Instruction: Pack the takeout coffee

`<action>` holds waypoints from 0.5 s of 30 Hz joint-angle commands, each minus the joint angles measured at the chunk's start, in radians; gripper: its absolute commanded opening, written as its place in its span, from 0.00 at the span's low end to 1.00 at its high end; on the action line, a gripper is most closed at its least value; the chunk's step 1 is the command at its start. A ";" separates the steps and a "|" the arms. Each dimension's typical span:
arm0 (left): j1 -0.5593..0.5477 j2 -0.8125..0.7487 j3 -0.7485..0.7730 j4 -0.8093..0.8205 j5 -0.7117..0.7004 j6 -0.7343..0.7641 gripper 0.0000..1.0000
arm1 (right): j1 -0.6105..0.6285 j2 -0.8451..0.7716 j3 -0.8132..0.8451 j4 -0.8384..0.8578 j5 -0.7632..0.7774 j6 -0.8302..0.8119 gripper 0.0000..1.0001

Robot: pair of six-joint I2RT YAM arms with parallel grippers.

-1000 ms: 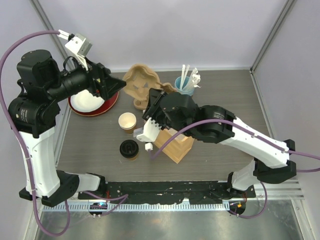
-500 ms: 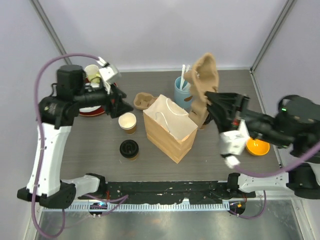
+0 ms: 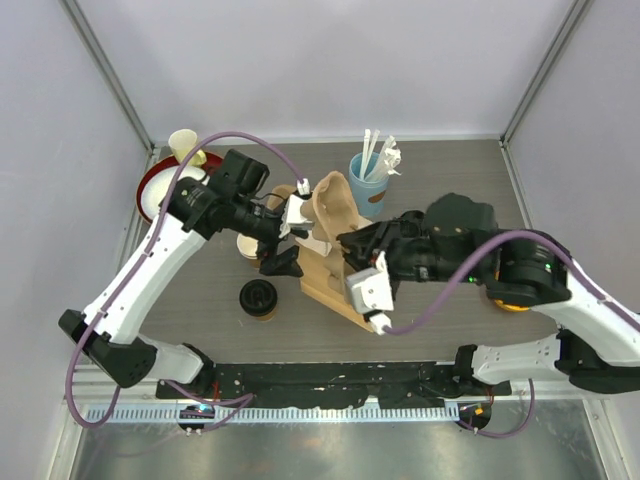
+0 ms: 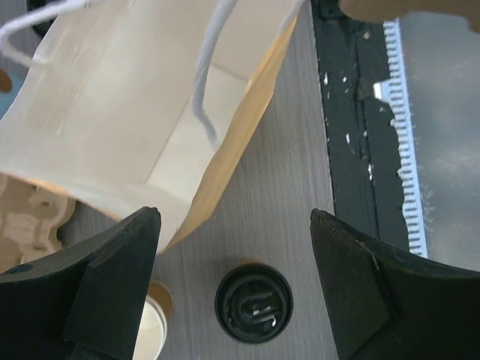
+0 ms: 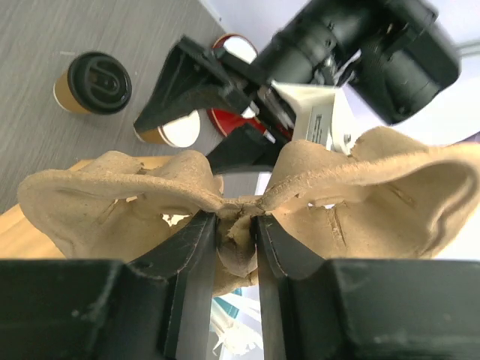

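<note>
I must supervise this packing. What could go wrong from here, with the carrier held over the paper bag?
The right gripper pinches the tan moulded-pulp cup carrier only by its thin centre ridge, so it may twist or slip above the brown paper bag. The open left gripper hangs close to the bag and the tan paper cup with black lid; a careless move could tip either.

The grey wood-grain table (image 3: 450, 165) carries a black-lidded tan cup (image 3: 258, 298), a lidless paper cup (image 4: 152, 330), a brown paper bag (image 3: 322, 282), a blue cup of stirrers (image 3: 368, 190) and a red plate (image 3: 146, 183).
</note>
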 commanded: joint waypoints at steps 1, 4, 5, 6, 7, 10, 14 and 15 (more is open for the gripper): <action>-0.019 0.009 0.067 -0.079 -0.035 0.127 0.85 | -0.150 0.028 0.034 0.007 -0.187 0.010 0.01; -0.020 -0.001 0.089 -0.096 -0.073 0.134 0.83 | -0.289 0.034 0.021 0.005 -0.293 0.000 0.01; -0.020 -0.004 0.101 -0.107 -0.085 0.145 0.83 | -0.331 0.030 0.011 0.004 -0.310 -0.007 0.01; -0.020 -0.007 0.112 -0.119 -0.094 0.156 0.82 | -0.349 0.023 0.013 0.005 -0.354 -0.011 0.01; -0.020 -0.007 0.124 -0.139 -0.105 0.165 0.82 | -0.365 0.022 0.019 0.004 -0.379 -0.010 0.01; -0.029 -0.001 0.184 -0.130 -0.087 0.103 0.81 | -0.384 0.037 0.082 -0.001 -0.419 0.013 0.01; -0.127 0.021 0.162 -0.087 -0.139 0.041 0.77 | -0.386 0.017 0.129 0.057 -0.450 0.144 0.01; -0.147 0.027 0.149 -0.084 -0.139 0.039 0.77 | -0.387 0.011 0.132 0.070 -0.442 0.186 0.01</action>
